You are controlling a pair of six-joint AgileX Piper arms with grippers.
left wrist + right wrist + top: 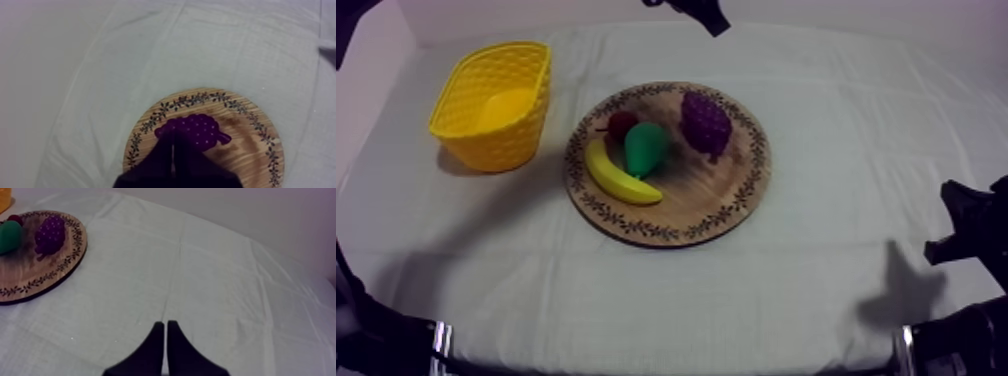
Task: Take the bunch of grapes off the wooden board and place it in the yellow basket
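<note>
Yellow basket: stands upright on the cloth at the table's left, just beside the wooden board and not touching it. The board sits mid-table and carries four items. The banana lies along the left near part, the pear is just beside it, and the small red fruit is behind the pear towards the far rim. The bunch of grapes rests on the board's far right part, a narrow gap from the pear, its stem towards the near side. Left gripper: raised high above the far side of the board, fingers pressed together into a narrow wedge, nothing held; not in contact with the grapes. Right gripper: over bare cloth, well apart from the board, fingers likewise closed together and holding nothing. The right arm sits low at the table's right side.
</note>
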